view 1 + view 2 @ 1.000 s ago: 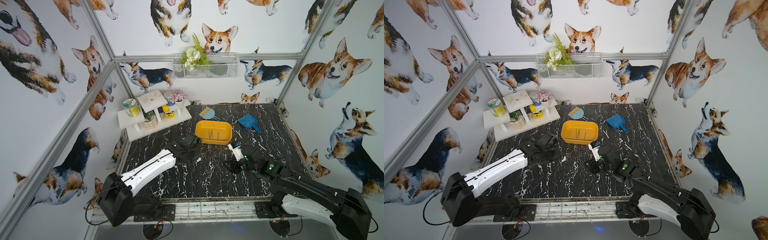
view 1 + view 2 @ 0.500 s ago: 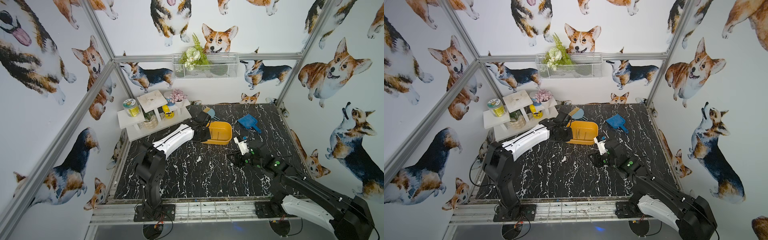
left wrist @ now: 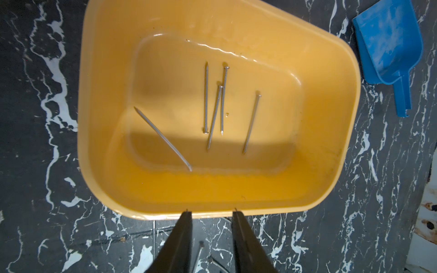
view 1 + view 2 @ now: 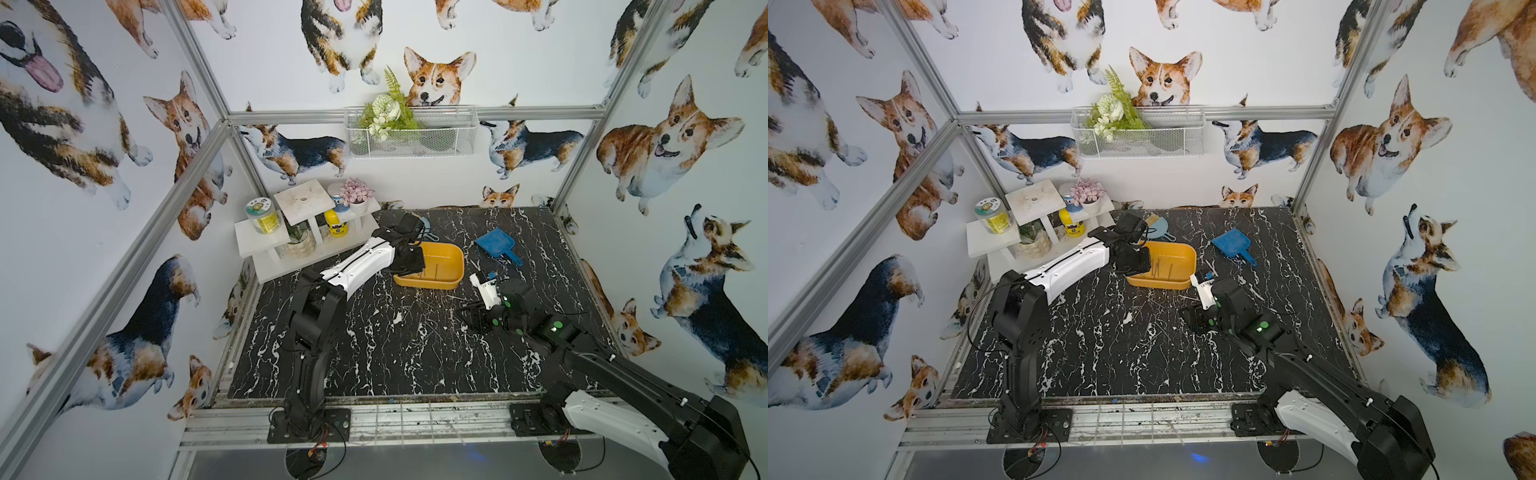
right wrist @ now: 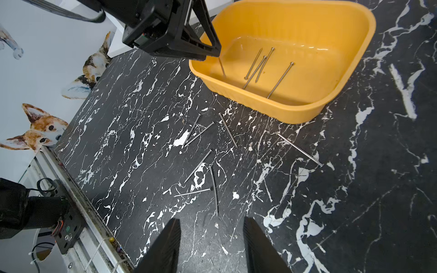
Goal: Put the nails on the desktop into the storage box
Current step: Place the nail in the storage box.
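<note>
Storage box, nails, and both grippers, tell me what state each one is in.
storage box: upright, four nails flat inside, a fifth tilted
loose nails: several lying on the desktop, beside the box
left gripper: open, empty, over the box's rim
right gripper: open, empty, above the loose nails

High top views overlook everything; close wrist views share storage box.

and here we are in a staged robot test booth, not a real home: corgi-print walls hung on a bare aluminium frame, a left arm and right arm bolted to a metal rail fronting a black marble-look desktop, a white shelf of jars and a wire basket of flowers as set dressing.
</note>
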`<state>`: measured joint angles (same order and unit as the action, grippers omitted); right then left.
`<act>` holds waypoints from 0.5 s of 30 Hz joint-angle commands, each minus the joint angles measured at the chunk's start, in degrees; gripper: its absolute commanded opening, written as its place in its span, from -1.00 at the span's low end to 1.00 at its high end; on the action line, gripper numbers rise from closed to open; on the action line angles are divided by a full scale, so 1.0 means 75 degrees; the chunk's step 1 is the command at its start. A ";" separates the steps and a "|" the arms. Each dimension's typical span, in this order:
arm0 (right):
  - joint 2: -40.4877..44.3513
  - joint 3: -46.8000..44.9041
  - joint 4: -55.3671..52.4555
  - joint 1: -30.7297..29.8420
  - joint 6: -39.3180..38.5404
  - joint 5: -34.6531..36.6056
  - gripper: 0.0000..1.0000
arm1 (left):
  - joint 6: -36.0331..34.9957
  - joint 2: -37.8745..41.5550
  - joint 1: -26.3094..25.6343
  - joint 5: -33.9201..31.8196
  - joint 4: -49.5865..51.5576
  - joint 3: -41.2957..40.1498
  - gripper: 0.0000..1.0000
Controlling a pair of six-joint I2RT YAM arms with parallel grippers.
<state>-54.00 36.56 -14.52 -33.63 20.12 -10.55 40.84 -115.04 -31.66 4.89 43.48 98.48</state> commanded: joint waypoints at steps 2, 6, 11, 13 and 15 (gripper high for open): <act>-0.0109 0.0181 -0.0079 0.0019 -0.0156 0.0045 -0.01 | -0.0066 0.0274 0.0017 -0.0129 -0.0053 0.0173 -0.10; -0.0256 0.0333 -0.0103 0.0029 -0.0175 0.0082 -0.01 | -0.0089 0.0579 0.0016 -0.0113 -0.0021 0.0182 -0.04; -0.0523 0.0498 -0.0158 0.0063 -0.0151 0.0316 -0.02 | -0.0090 0.1304 0.0021 -0.0171 -0.0145 -0.0304 -0.04; -0.0663 0.0545 -0.0188 0.0137 -0.0118 0.0432 -0.02 | -0.0090 0.1691 0.0015 -0.0200 -0.0226 -0.0656 -0.04; -0.0784 0.0568 -0.0167 0.0278 -0.0075 0.0480 -0.02 | -0.0102 0.2092 0.0017 -0.0233 -0.0310 -0.1075 -0.04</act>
<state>-59.16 40.25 -14.81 -32.32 19.14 -8.69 40.71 -101.86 -31.53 4.01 42.26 92.84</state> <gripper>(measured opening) 0.489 0.481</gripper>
